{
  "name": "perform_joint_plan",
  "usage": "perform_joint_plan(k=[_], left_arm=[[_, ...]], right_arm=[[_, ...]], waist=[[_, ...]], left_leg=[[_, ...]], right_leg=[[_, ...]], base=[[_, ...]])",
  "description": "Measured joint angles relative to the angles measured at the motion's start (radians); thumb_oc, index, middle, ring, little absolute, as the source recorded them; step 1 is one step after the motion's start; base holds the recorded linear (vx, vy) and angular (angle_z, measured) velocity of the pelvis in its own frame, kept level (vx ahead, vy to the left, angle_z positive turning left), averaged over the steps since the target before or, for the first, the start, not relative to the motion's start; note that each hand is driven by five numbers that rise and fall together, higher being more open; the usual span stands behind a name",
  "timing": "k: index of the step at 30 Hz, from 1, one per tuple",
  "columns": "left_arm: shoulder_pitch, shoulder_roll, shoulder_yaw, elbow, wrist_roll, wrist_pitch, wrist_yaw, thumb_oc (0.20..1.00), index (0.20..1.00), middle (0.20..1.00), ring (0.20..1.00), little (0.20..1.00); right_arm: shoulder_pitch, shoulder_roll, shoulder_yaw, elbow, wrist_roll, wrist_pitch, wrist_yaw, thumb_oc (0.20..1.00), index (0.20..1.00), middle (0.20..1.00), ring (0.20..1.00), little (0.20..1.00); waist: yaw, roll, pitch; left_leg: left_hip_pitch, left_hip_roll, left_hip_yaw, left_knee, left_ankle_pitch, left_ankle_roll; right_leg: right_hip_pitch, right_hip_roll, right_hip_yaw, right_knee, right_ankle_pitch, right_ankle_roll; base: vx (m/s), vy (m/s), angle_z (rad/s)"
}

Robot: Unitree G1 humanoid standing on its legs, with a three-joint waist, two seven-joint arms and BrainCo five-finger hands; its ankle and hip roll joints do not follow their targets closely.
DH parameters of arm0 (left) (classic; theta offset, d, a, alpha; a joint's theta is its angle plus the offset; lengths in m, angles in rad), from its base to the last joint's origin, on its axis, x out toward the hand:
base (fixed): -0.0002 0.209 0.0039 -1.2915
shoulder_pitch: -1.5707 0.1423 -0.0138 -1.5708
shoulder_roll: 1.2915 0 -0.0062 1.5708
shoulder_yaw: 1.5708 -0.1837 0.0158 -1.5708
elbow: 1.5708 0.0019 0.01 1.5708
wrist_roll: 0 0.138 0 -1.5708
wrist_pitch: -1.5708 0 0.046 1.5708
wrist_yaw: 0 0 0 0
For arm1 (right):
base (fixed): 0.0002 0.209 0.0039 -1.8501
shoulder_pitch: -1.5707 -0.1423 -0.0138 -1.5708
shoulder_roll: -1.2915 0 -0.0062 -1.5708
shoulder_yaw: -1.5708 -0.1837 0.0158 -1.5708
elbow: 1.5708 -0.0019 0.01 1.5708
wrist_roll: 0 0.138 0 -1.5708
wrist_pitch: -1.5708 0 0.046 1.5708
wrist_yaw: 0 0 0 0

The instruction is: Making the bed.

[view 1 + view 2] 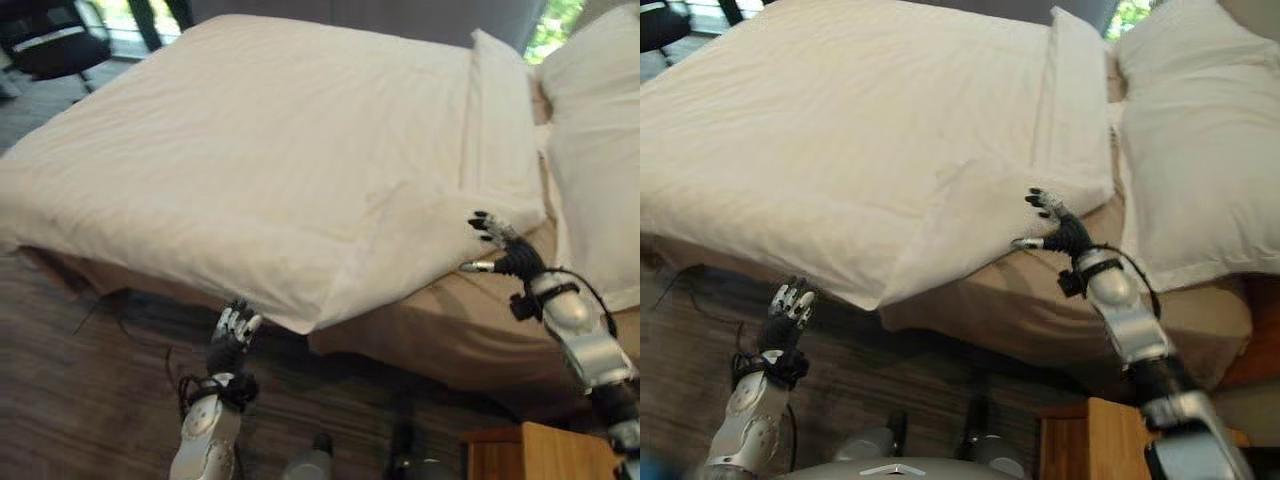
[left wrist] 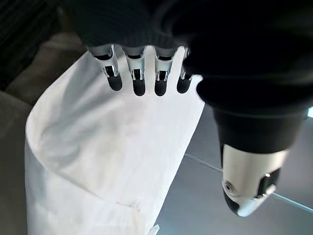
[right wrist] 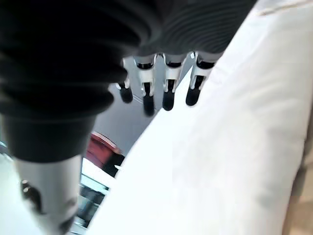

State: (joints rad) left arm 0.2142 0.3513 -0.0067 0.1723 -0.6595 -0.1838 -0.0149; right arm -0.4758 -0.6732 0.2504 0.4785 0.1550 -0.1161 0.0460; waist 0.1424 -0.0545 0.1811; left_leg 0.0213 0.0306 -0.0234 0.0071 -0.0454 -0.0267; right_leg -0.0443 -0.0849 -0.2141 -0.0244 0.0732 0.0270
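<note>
Here the left hand point(image 1: 231, 337) rises from about 7 o'clock in the head views, forearm upright, fingers straight and slightly spread, holding nothing; its dark tips sit just under the hanging corner of the white duvet point(image 1: 270, 160), and whether they touch the cloth cannot be told. The right hand point(image 1: 497, 246) reaches in from about 4 o'clock on a slanted forearm, fingers extended and fanned with the thumb out to the side, moving just above the duvet's turned-back edge without curling round it. The duvet covers most of the bed point(image 1: 450, 330), its near corner drooping over the side toward 6 o'clock and leaving tan mattress bare there. Two white pillows point(image 1: 1195, 140) lie at about 2 o'clock. A wooden nightstand point(image 1: 540, 452) stands at 5 o'clock on the dark floor point(image 1: 90, 400).
</note>
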Motion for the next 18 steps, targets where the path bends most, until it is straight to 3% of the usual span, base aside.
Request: perform_joint_plan(k=[1, 3, 4, 5, 6, 10, 18], left_arm=[[0.023, 0.018, -0.006, 0.003, -0.003, 0.002, -0.001, 1.000, 1.000, 1.000, 1.000, 1.000], [0.017, 0.042, -0.023, -0.003, -0.006, 0.010, -0.024, 1.000, 1.000, 1.000, 1.000, 1.000], [0.029, 0.049, -0.022, -0.004, -0.015, 0.011, -0.025, 1.000, 1.000, 1.000, 1.000, 1.000], [0.009, 0.069, -0.035, -0.016, -0.034, 0.020, -0.033, 1.000, 1.000, 1.000, 1.000, 1.000], [0.014, 0.082, -0.030, -0.031, -0.042, 0.019, -0.033, 1.000, 1.000, 1.000, 1.000, 1.000], [0.037, 0.121, -0.011, -0.042, -0.043, 0.018, -0.031, 1.000, 1.000, 1.000, 1.000, 1.000], [-0.041, 0.133, -0.114, -0.057, -0.043, 0.018, -0.033, 1.000, 1.000, 1.000, 1.000, 1.000]], right_arm=[[-0.143, 0.013, 0.106, 0.183, 0.000, 0.007, -0.023, 1.000, 1.000, 1.000, 1.000, 1.000], [-0.296, 0.028, 0.140, 0.393, -0.010, 0.028, -0.055, 1.000, 1.000, 1.000, 1.000, 1.000], [-0.428, 0.051, 0.235, 0.584, -0.036, 0.014, -0.082, 1.000, 1.000, 1.000, 1.000, 1.000], [-0.556, 0.045, 0.255, 0.722, -0.081, 0.061, -0.101, 1.000, 1.000, 1.000, 1.000, 1.000], [-0.610, 0.031, 0.254, 0.773, -0.104, 0.061, -0.125, 1.000, 1.000, 1.000, 1.000, 1.000], [-0.691, 0.010, 0.195, 0.840, -0.114, 0.068, -0.171, 1.000, 1.000, 1.000, 1.000, 1.000], [-0.803, -0.085, 0.251, 0.901, -0.107, 0.084, -0.207, 1.000, 1.000, 1.000, 1.000, 1.000]], waist=[[-0.002, -0.002, -0.013], [0.048, 0.014, -0.008], [0.054, 0.010, -0.014], [0.072, 0.029, -0.018], [0.094, 0.042, -0.015], [0.137, 0.104, -0.006], [0.151, 0.149, 0.018]], left_leg=[[-0.004, -0.001, -0.004, -0.012, 0.001, -0.001], [-0.038, -0.014, -0.012, -0.027, 0.048, 0.008], [-0.059, -0.018, -0.017, -0.022, 0.047, 0.005], [-0.113, -0.022, -0.016, -0.022, 0.057, 0.008], [-0.141, -0.027, -0.022, -0.025, 0.070, 0.007], [-0.163, -0.038, -0.052, -0.028, 0.081, 0.009], [-0.286, -0.042, -0.071, -0.023, 0.107, 0.001]], right_leg=[[0.005, 0.002, 0.001, -0.030, 0.012, 0.008], [0.000, -0.003, -0.002, -0.078, 0.053, 0.016], [-0.025, -0.005, -0.004, -0.081, 0.065, 0.008], [-0.073, -0.011, -0.004, -0.081, 0.071, 0.011], [-0.101, -0.016, -0.014, -0.081, 0.077, 0.008], [-0.111, -0.026, -0.043, -0.082, 0.090, 0.002], [-0.223, -0.028, -0.059, -0.081, 0.101, 0.002]], base=[[-0.16, 0.051, 0.10], [-0.21, 0.090, 0.12], [-0.14, 0.089, 0.11], [-0.07, 0.053, 0.12], [-0.04, 0.026, 0.18], [-0.03, -0.010, 0.23], [-0.05, -0.021, 0.07]])
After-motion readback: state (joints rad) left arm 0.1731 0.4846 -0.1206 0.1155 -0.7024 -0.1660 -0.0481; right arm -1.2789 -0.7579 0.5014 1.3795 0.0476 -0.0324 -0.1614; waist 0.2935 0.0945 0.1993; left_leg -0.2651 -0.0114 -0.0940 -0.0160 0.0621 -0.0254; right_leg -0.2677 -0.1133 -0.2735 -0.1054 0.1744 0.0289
